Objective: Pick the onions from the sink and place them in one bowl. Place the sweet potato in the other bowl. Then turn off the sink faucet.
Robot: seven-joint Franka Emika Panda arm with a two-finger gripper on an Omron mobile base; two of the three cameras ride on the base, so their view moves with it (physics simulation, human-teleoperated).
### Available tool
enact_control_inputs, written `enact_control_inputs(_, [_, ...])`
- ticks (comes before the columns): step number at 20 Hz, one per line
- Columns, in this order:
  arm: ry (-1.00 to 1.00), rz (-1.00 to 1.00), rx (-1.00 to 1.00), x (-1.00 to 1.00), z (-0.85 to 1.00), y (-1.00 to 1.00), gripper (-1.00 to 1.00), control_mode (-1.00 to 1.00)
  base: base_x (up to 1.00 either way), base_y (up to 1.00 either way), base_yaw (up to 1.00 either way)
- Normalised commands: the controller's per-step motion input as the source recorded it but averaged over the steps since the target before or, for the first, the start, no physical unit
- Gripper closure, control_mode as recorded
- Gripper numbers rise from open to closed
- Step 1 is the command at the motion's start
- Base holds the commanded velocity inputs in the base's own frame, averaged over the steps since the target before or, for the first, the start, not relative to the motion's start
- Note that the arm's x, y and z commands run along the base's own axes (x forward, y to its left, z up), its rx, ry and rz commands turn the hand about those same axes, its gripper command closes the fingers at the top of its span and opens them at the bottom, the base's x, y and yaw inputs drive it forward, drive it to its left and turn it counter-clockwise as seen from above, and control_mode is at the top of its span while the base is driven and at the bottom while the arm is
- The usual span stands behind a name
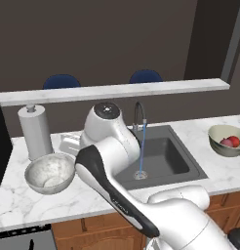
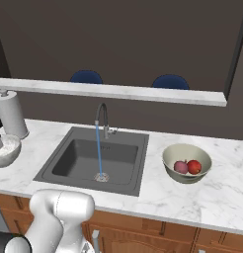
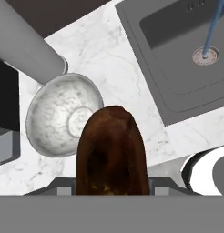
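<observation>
The jaws themselves are masked in the hand view by the sweet potato (image 3: 111, 152), which stands between them, gripped and closed upon; only grey stubs of the fingers show at either side of it. From the left base view the arm's wrist hides the hand and part of the sink's (image 1: 178, 166) left wall. One sweet potato is counted, held above the marble surface (image 3: 127, 82) just beside the silvery mottled bowl (image 3: 63, 113), whose lower right rim it covers in the hand view. That bowl is cut off at the left edge of the right base view. Two onions (image 2: 187, 167) lie touching in the olive-beige bowl (image 2: 186, 150) right of the sink. One faucet (image 2: 101, 118) runs a blue stream onto the drain. One paper towel roll (image 1: 35, 131) stands behind the mottled bowl. Two blue chair backs (image 2: 86, 77) show partly beyond the ledge.
</observation>
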Motion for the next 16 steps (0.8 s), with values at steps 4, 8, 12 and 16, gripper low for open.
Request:
enact_control_inputs(4, [0.05, -0.02, 0.00, 0.26, 0.00, 0.45, 1.00, -1.00, 0.00, 0.00, 0.00])
enact_control_inputs(8, [0.07, -0.01, 0.00, 0.21, -0.06, 0.38, 1.00, -1.00, 0.00, 0.00, 0.00])
enact_control_inputs(12, [0.01, 0.00, 0.00, 0.16, -0.28, 0.31, 1.00, -1.00, 0.00, 0.00, 0.00])
enact_control_inputs(16, [0.00, 0.00, -0.01, 0.19, -0.29, 0.28, 1.00, -1.00, 0.00, 0.00, 0.00])
